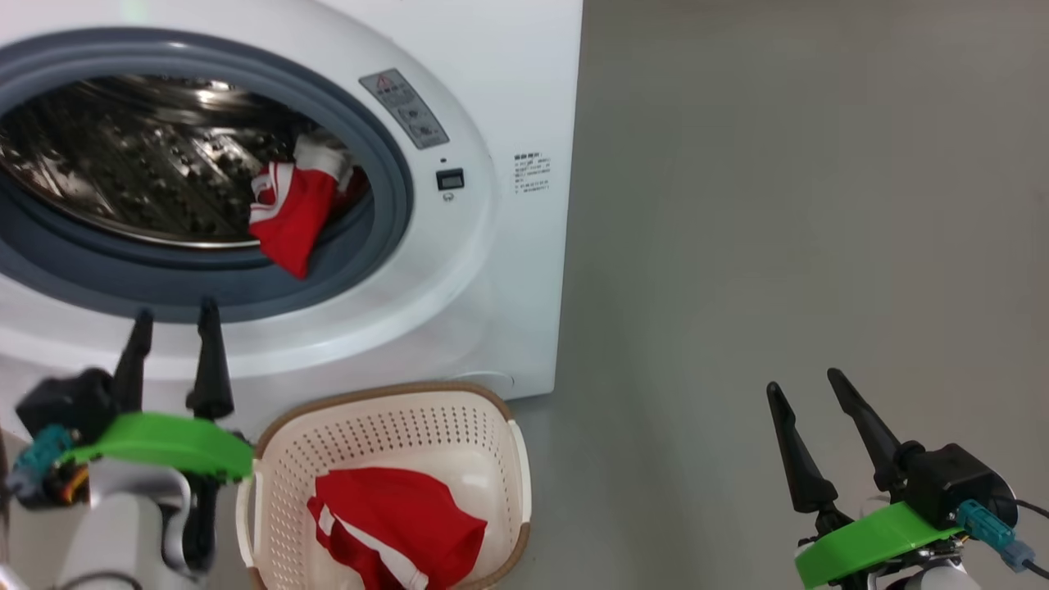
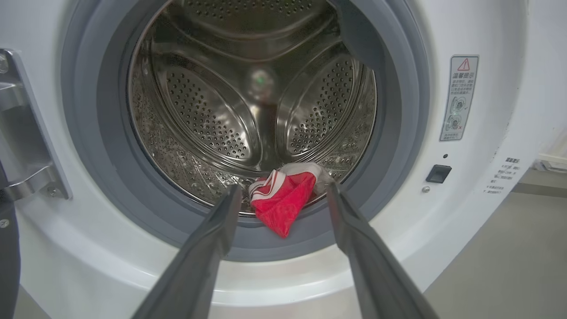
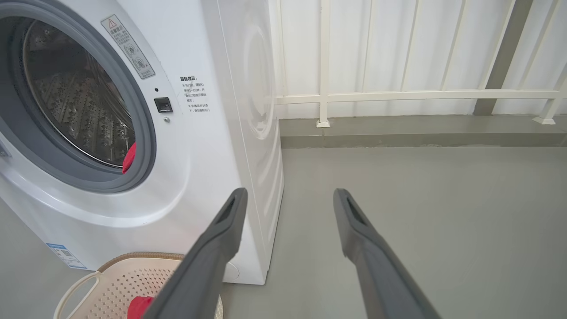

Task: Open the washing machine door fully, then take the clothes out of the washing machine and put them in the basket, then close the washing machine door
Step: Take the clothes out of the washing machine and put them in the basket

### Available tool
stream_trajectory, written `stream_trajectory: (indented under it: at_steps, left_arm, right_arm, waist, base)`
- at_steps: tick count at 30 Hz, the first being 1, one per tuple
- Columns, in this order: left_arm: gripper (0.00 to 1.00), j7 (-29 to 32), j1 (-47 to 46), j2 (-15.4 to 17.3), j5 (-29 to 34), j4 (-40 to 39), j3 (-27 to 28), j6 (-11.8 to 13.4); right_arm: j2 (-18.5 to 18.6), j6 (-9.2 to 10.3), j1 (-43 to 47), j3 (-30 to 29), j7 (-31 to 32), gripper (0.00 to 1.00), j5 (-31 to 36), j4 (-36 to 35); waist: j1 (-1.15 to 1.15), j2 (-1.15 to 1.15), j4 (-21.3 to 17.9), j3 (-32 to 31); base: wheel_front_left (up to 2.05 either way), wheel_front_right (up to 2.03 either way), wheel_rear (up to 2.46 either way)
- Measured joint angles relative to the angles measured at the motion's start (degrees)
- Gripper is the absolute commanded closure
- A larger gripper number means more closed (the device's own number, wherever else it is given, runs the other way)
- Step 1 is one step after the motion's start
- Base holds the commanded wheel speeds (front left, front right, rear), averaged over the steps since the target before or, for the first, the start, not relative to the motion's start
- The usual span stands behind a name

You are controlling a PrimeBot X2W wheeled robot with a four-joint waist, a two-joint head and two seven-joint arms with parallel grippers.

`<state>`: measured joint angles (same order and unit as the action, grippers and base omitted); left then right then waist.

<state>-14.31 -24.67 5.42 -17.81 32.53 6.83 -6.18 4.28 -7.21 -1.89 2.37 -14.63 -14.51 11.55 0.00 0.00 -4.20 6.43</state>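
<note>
Though the left gripper (image 1: 176, 311) hangs released, the red garment (image 1: 295, 213) in the washing machine (image 1: 492, 287) lies beyond its jaws; right gripper (image 1: 803, 380) likewise released.

A laundry corner of a bare utility or balcony kind is suggested. A big white boxy front-loading washing machine (image 3: 199, 177) with a grey rubber ring and a perforated steel drum is set directly on a plain grey floor (image 1: 778, 205). A small cream-white perforated plastic basket (image 1: 393, 434) is placed just before it. Behind, a white ribbed panel wall (image 3: 398, 44) is fronted by a white metal railing (image 3: 398, 94) fixed on a low grey kerb (image 3: 398, 133).
</note>
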Motion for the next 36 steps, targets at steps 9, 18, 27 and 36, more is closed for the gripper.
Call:
stream_trajectory:
  at_steps: [9,18,27,36]
  left_arm:
    - [0.00,-0.01,-12.01,1.58,-1.44,8.99,-0.48,-0.73]
    - [0.00,-0.18,-24.72,2.25,-1.51,18.71,-0.93,-0.88]
    - [0.00,0.44,-35.14,2.74,-2.19,28.37,-1.29,-0.89]
    - [0.00,4.50,-43.56,2.45,-4.32,35.52,-2.00,-0.91]
  right_arm:
    - [0.16,0.00,-2.82,0.36,0.00,0.00,0.10,-0.31]
    - [0.56,0.00,-5.73,0.62,0.00,0.00,1.01,-0.71]
    - [0.34,0.00,-7.87,1.41,0.00,0.00,1.08,-0.98]
    - [-0.15,0.00,-9.22,0.40,0.00,0.00,1.07,-1.25]
  waist:
    - [0.00,0.00,0.00,5.61]
    - [0.00,0.00,-0.23,11.55]
    - [0.00,0.00,-1.03,16.18]
    - [0.00,0.00,-1.62,19.53]
  base:
    - [0.00,0.00,0.00]
    - [0.00,0.00,0.00]
    - [0.00,0.00,0.00]
    - [0.00,0.00,0.00]
